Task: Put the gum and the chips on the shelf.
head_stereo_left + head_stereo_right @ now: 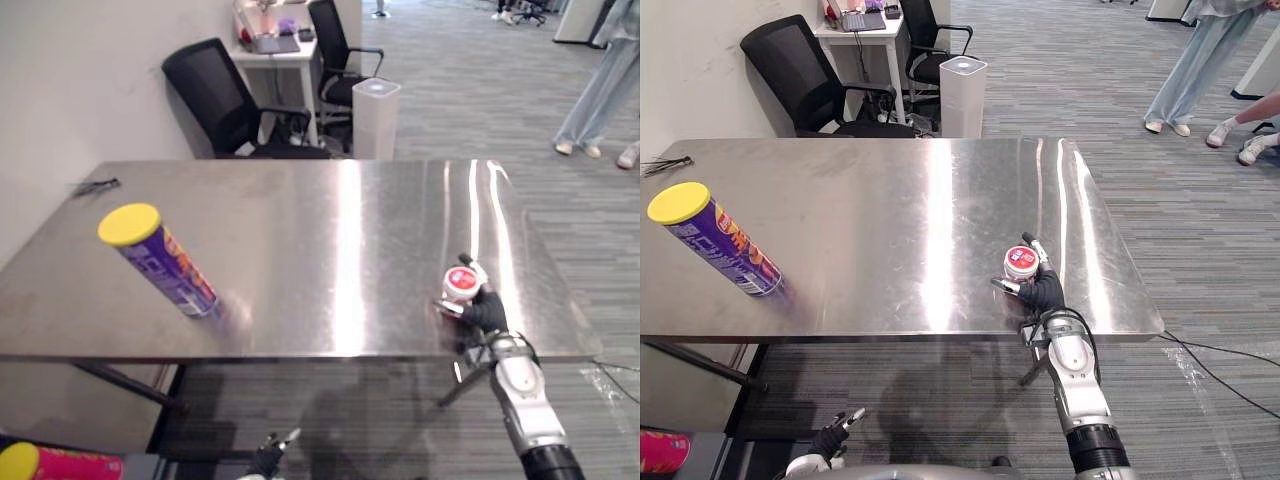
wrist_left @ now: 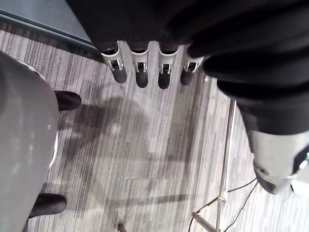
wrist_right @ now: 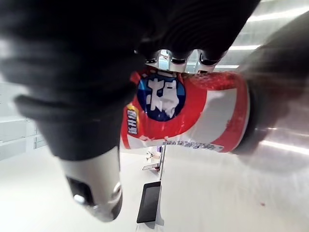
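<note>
— Hands?
— The left hand (image 2: 141, 76) is hung below the table (image 1: 890, 190), fingers straight, side by side. The right hand (image 1: 1042, 292) is open around the gum tub (image 1: 1021, 262) at the near edge.
— Advice?
— A firm, straight lift is advised. The chips can (image 1: 720, 245) is seen far left.

Right arm (image 1: 1077, 385): comes in from lower right, forearm raised forward, wrist in line with it. Right hand (image 1: 1043, 293): fingers and thumb open around the gum tub (image 1: 1021, 262). Left hand (image 1: 833, 433): hangs low at lower left, fingers (image 2: 141, 72) relaxed, nearly straight, side by side, holding nothing.
</note>
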Robot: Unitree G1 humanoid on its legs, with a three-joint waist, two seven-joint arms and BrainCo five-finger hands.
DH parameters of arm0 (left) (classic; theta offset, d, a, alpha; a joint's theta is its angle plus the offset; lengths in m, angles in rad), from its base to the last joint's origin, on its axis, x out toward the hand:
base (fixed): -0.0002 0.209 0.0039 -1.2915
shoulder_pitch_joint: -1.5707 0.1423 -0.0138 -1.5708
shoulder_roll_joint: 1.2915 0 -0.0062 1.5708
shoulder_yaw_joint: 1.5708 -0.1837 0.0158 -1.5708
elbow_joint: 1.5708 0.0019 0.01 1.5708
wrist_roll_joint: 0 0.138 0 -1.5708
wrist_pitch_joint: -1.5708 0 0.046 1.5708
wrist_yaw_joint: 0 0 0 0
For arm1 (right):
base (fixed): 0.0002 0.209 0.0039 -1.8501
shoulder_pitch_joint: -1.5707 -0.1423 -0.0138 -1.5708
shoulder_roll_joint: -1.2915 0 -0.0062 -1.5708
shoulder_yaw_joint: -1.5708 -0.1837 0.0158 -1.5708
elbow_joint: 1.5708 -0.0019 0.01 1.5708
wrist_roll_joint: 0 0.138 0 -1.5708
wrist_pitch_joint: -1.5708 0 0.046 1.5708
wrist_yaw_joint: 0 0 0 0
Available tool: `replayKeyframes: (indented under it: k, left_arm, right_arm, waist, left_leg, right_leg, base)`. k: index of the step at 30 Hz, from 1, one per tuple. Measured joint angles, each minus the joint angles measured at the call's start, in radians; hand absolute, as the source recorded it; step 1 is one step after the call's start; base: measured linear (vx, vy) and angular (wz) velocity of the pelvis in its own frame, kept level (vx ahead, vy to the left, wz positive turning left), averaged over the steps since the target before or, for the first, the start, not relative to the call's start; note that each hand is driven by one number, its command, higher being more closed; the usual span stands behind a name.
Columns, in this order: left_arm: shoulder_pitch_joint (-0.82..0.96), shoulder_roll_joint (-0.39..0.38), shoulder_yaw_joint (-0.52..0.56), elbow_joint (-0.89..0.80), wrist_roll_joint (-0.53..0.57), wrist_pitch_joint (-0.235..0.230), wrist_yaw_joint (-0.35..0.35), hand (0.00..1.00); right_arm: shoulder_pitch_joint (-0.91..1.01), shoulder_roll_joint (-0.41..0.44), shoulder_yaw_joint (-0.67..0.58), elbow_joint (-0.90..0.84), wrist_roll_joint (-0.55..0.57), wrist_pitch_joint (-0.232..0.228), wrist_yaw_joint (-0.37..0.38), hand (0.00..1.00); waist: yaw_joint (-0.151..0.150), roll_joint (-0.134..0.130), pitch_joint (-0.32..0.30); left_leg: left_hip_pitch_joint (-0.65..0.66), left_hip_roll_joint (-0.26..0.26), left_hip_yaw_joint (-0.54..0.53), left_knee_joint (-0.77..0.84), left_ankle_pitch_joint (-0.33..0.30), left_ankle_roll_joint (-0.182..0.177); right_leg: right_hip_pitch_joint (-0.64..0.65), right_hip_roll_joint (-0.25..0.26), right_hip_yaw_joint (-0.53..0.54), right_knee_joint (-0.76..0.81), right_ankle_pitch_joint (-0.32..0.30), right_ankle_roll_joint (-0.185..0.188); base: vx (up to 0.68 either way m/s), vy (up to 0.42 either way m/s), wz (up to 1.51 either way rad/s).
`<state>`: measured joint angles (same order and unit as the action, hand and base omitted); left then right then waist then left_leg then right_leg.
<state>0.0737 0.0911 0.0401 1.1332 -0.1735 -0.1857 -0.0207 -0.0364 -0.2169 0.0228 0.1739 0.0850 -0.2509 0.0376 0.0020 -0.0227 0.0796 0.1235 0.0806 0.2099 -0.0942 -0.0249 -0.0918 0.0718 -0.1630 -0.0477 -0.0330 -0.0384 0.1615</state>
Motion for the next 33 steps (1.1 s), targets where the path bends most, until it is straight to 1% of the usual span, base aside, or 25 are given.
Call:
replayKeyframes:
  k: [4,12,16,21,23,26,28,33]
  left_arm:
    - [0.000,0.000,0.000,0.000,0.000,0.000,0.002,0.00]
    - [0.000,0.000,0.000,0.000,0.001,0.000,0.007,0.00]
    - [0.000,0.000,0.000,0.000,0.002,0.000,0.008,0.00]
    - [-0.007,0.000,0.003,-0.001,0.038,0.000,0.017,0.00]
    - [-0.008,0.000,0.004,-0.001,0.039,0.000,0.017,0.00]
    - [-0.008,0.000,0.008,-0.003,0.039,0.000,0.018,0.00]
    - [-0.008,0.000,0.019,-0.003,0.039,0.000,0.018,0.00]
    - [-0.006,-0.002,0.046,-0.003,0.039,0.000,0.018,0.00]
  right_arm:
    - [-0.001,0.001,0.036,0.001,-0.008,0.001,0.017,1.00]
    - [-0.006,0.024,0.059,0.006,-0.009,0.000,0.015,1.00]
    - [-0.006,0.035,0.063,0.007,-0.009,0.000,0.009,1.00]
    - [-0.006,0.038,0.060,-0.007,-0.017,0.001,-0.011,1.00]
    - [-0.005,0.038,0.052,-0.039,-0.042,0.004,-0.013,1.00]
    - [0.001,0.038,0.009,-0.160,-0.043,0.004,-0.014,1.00]
    - [0.003,0.037,-0.043,-0.253,-0.037,-0.003,-0.018,1.00]
    - [0.041,0.035,-0.112,-0.368,-0.028,-0.011,-0.020,1.00]
  waist:
    - [0.001,0.000,0.002]
    - [0.002,-0.002,0.004]
    - [0.002,-0.002,0.004]
    - [0.003,-0.005,0.005]
    - [0.003,-0.005,0.005]
    - [0.003,-0.006,0.006]
    - [0.003,-0.008,0.007]
    - [0.002,-0.013,0.010]
  left_leg:
    - [0.000,0.000,-0.001,0.000,0.000,0.000]
    - [0.000,0.000,-0.002,0.000,0.000,0.000]
    - [0.000,0.000,-0.001,0.000,0.000,0.000]
    - [0.000,0.001,0.000,-0.001,0.000,0.000]
    - [0.000,0.001,0.001,-0.001,0.000,0.000]
    - [-0.001,0.002,0.000,-0.001,0.000,-0.001]
    - [-0.001,0.002,0.000,-0.001,0.000,-0.001]
    - [-0.001,0.002,-0.002,0.000,0.000,-0.001]
  right_leg:
    - [0.001,0.000,-0.001,-0.002,0.000,0.000]
    - [0.002,0.000,-0.002,-0.002,0.000,0.000]
    - [0.002,0.000,-0.002,-0.002,0.000,0.000]
    - [0.001,0.000,-0.001,-0.003,0.000,0.000]
    - [0.001,0.001,0.000,-0.003,0.000,0.000]
    - [0.001,0.001,0.000,-0.004,0.000,0.000]
    - [0.001,0.001,0.000,-0.004,0.000,0.000]
    - [0.003,0.001,-0.003,-0.003,0.000,0.000]
  base:
    - [0.00,0.000,0.00]
    - [0.00,0.000,0.00]
    - [0.00,0.000,0.00]
    - [0.00,0.000,0.00]
    - [0.00,0.000,0.00]
    - [0.00,0.000,0.00]
    - [0.00,0.000,0.00]
    - [0.00,0.000,0.00]
